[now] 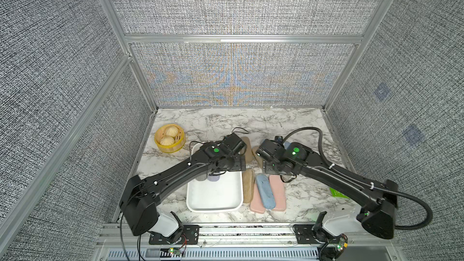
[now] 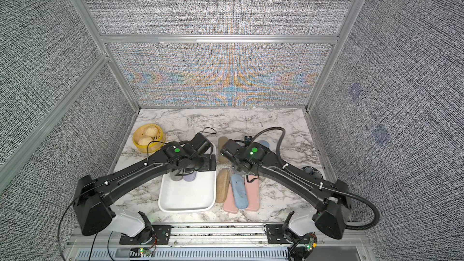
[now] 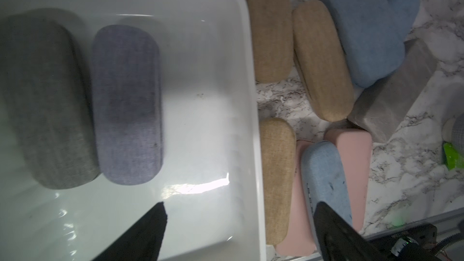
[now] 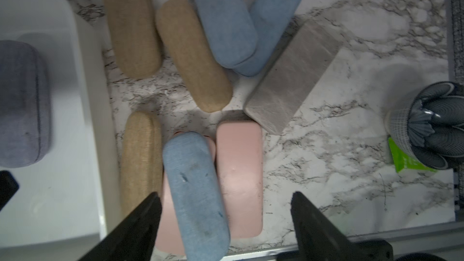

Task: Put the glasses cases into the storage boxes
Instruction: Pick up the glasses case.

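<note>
Tabletop [image 1: 251,126] of marble, and most of the job's on it yet. White tray [image 1: 214,194] sits in front of the L arm, floor mostly bare. Only two cases are in: a grey case [image 3: 47,101] and a lilac case [image 3: 126,106], side by side and touching, in the far half. Nine to go by my count, all on the table off the tray's R wall.

Three tan cases [image 4: 129,21] lie nearest the tray, one of them right along the wall. Two blue cases [image 4: 223,18] are crossed one over the other farther back, w/ a grey blocky case [image 4: 291,76] angled beside them. Two pink cases [image 4: 239,179] lie flat, and a third blue case [image 4: 195,197] rests on top of one.

Now the claws. L gripper [image 3: 239,205] is above the tray's R wall, fingers wide apart, nothing between them. R gripper [image 4: 225,194] hangs over that top blue one, fingers spread either side, not touching afaict. Grey blocky one's likely the next pick, I'd say.

Yellow basket [image 1: 169,139], dark bowl [image 2: 311,170] and green packet [image 4: 404,161] aren't part of it.
</note>
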`<state>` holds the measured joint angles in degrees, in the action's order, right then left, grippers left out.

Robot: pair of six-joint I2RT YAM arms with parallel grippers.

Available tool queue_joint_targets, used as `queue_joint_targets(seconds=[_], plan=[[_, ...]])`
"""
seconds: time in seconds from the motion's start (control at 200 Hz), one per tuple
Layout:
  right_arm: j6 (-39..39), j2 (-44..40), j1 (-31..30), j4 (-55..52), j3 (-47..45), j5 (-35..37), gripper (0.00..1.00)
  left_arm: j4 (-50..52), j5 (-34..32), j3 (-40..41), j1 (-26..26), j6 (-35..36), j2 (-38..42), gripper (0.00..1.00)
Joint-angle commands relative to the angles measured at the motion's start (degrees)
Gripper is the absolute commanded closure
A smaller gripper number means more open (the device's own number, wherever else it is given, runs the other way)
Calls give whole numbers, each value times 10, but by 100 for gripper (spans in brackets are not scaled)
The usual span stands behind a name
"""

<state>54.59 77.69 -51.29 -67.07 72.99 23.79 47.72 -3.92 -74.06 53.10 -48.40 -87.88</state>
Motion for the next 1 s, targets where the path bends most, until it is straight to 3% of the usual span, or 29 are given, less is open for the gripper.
queue_joint_targets(seconds=[0.0,0.255,0.41,0.735,0.99], plan=[[29,-54,24,-17,-48,0,18,-1,1,-42,32,-10,-46,8],[23,-159,129,-33,-130,-45,18,81,-4,-195,89,-14,-199,8],[19,-186,157,-43,-146,-52,18,147,-4,-289,109,-5,-283,9],[11,-225,194,-52,-181,-65,18,204,21,-376,133,2,-366,11],[8,-249,223,-54,-197,-79,18,198,47,-372,135,-6,-389,9]])
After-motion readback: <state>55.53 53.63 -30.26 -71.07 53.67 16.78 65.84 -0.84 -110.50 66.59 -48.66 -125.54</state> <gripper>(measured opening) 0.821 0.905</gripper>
